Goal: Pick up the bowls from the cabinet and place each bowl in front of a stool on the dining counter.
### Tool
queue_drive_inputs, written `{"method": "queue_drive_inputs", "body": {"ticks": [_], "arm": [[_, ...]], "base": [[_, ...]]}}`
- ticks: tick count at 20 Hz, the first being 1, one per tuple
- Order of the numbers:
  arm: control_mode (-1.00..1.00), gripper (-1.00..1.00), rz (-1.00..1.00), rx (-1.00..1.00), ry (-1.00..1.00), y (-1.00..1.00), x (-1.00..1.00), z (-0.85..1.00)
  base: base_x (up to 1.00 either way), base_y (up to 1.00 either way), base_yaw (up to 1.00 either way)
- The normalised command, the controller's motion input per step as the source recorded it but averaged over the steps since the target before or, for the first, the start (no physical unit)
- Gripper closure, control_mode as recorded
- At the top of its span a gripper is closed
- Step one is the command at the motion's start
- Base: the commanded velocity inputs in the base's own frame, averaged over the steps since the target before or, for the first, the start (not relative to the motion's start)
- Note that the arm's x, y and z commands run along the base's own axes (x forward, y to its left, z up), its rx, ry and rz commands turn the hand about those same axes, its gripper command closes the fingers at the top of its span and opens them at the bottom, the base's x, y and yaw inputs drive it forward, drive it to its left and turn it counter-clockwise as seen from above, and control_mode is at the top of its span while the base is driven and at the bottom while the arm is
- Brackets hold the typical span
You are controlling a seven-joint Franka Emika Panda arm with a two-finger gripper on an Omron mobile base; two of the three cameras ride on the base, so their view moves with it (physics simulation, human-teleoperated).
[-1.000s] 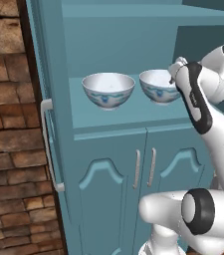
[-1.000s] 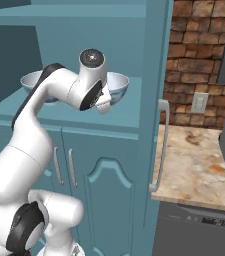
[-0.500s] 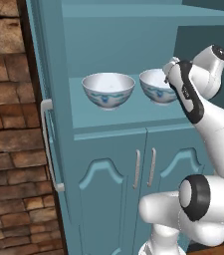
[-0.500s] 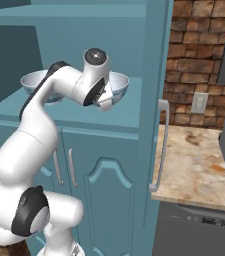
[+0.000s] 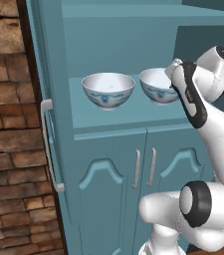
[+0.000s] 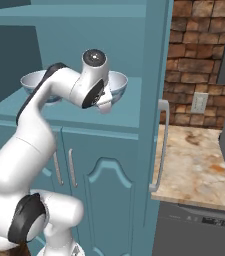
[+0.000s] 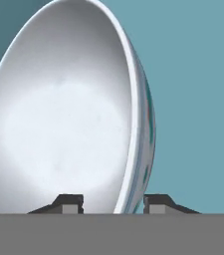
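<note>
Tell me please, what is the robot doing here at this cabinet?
The white arm reaches into the open shelf of the teal cabinet, where two bowls stand side by side. Its hand is at the right bowl, one fingertip inside the rim and one outside, not closed on it yet. The left bowl stands untouched. No bowl has left the shelf.

No legible text, labels, brands or nos. anywhere; appliance panel marks too small.
</note>
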Motion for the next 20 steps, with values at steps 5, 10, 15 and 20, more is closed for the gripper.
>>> {"method": "queue_drive_inputs", "body": {"ticks": [5, 10, 15, 20], "arm": [[-1.0, 1.0, 0.0, 0.0, -0.11, 0.0, -1.0, -0.1], [-1.0, 1.0, 0.0, 0.0, -0.01, 0.01, -1.0, 0.05], [-1.0, 1.0, 0.0, 0.01, 0.26, 0.1, -1.0, 0.11], [-1.0, 1.0, -0.01, 0.01, 0.2, 0.49, -0.99, 0.0]], "base": [[0.0, 0.0, 0.0], [0.0, 0.0, 0.0], [0.0, 0.0, 0.0], [0.0, 0.0, 0.0]]}}
